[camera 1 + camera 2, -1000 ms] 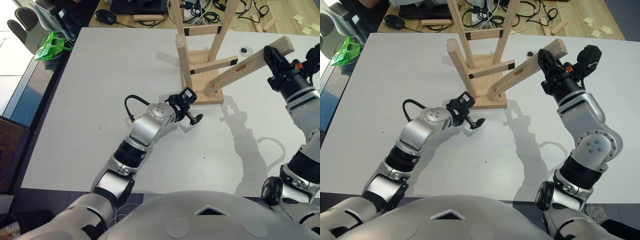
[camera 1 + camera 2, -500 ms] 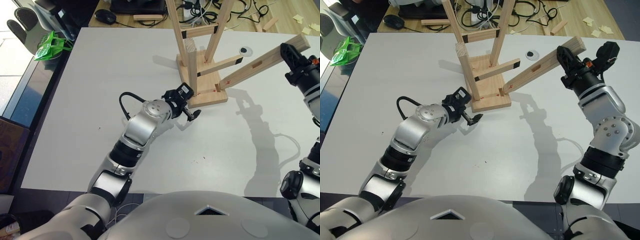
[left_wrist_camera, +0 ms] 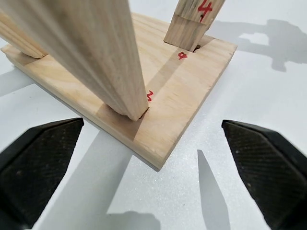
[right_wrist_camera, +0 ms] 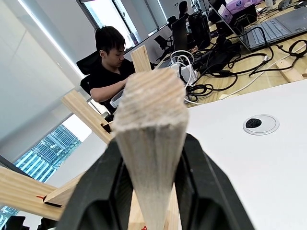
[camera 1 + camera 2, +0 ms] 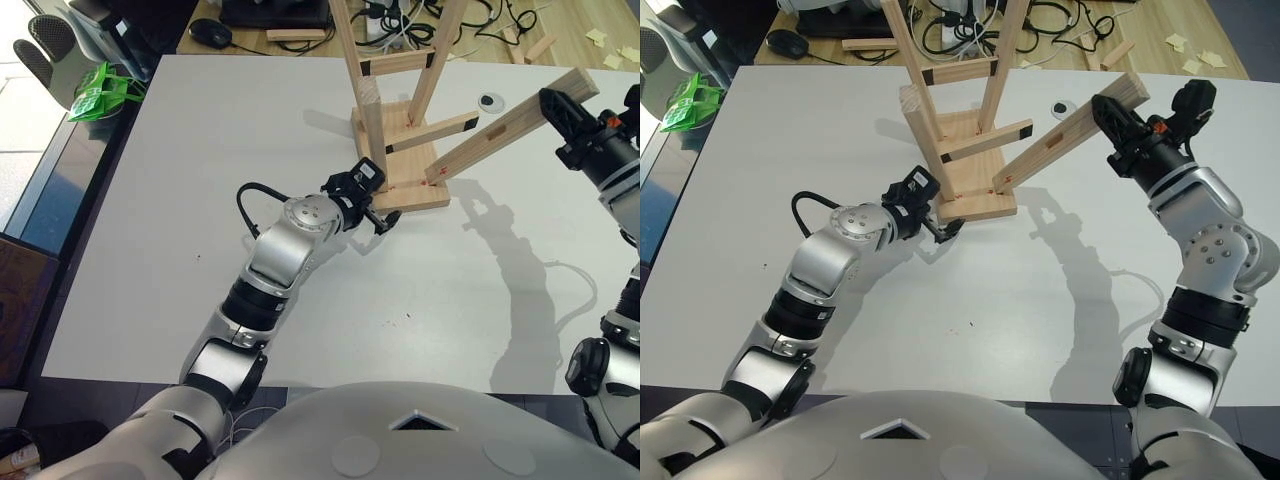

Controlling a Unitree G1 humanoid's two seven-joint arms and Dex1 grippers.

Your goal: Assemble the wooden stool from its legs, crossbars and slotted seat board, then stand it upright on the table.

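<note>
Judging the assembly as well along but not finished. Finding the stool (image 5: 400,130) sitting upside down toward the far right of the desk (image 5: 200,150), resting on its slotted seat board (image 5: 418,192) with the legs pointing up. Noting two far legs (image 5: 350,40) rising steeply and joined by a crossbar (image 5: 400,62), a near leg (image 5: 370,120) standing in its slot, and a second crossbar (image 5: 432,130) reaching from it toward the right, its far end apparently hanging free. Pinching the free end of the fourth leg (image 5: 490,135) with the right gripper (image 5: 553,103), jaws pressed against both sides of the wood. Reading that leg, leaning far outward with its foot at a corner slot of the board, as not yet squared up with the others. Hovering the left gripper (image 5: 383,221) low over the desk just beside the board's near corner, jaws spread wide, fingers (image 3: 38,158) flanking the corner and gripping nothing. Leaving, on this reading: swinging the tilted leg upright, mating it with the free crossbar end, pressing it home, then turning the stool over and standing it on its feet.
</note>
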